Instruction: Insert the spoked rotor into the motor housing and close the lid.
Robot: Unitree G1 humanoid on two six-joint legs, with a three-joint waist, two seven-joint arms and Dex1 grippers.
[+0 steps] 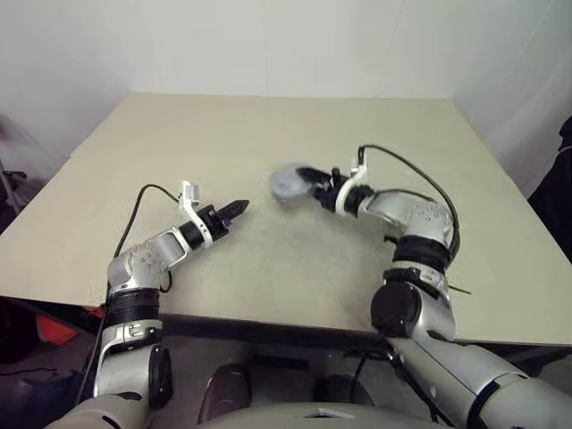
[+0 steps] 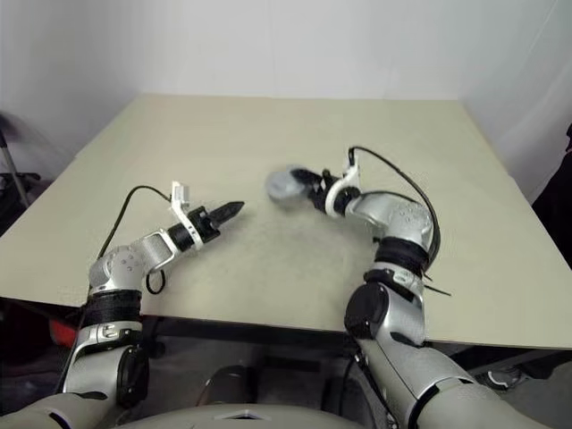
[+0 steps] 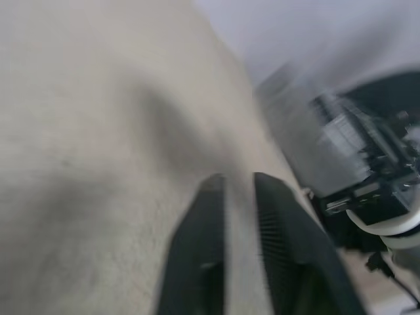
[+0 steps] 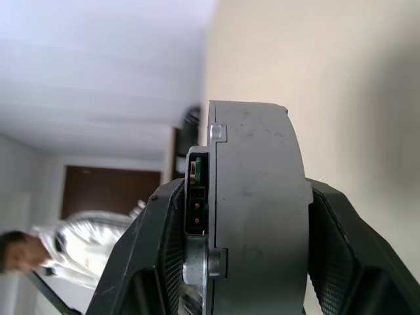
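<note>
Now; motor housing (image 4: 252, 216) clamped edgewise between right tool (image 1: 315, 190) fingers

I see a bare beige desk (image 1: 268, 143) against a white wall (image 1: 268, 45) — something red (image 1: 55, 329) sits below its near left corner, and a person (image 4: 39, 256) stands blurred before a dark door (image 4: 111, 190).

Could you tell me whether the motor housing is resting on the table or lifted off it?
Lifted: the right claw grips the motor housing on edge, above the table.
</note>
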